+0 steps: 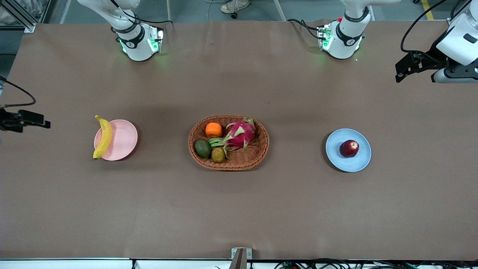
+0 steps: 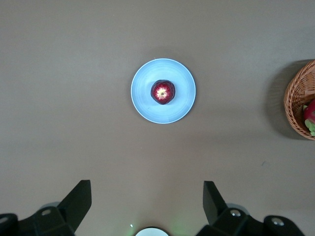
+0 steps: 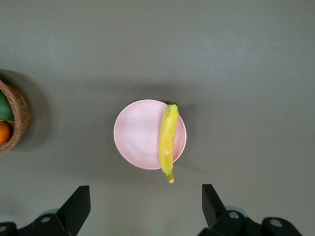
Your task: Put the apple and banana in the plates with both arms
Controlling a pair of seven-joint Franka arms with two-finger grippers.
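With the wicker basket (image 1: 228, 142) as the landmark, the apple (image 1: 349, 148) sits in the blue plate (image 1: 361, 161) toward the left arm's end of the tabletop (image 1: 239, 209), and the banana (image 1: 104, 136) lies across the pink plate (image 1: 125, 140) toward the right arm's end, its tips overhanging the rim. The left hand (image 2: 147, 206) hangs released high over the tabletop's left-arm end, the right hand (image 3: 146, 208) likewise spread wide and empty over the right-arm end

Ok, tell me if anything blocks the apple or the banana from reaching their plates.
Nothing visible does. The small dark red apple already sits in the round light blue plate, and the long yellow banana lies across the rim of the round pale pink plate. Left gripper and right gripper hang above, fingers open.
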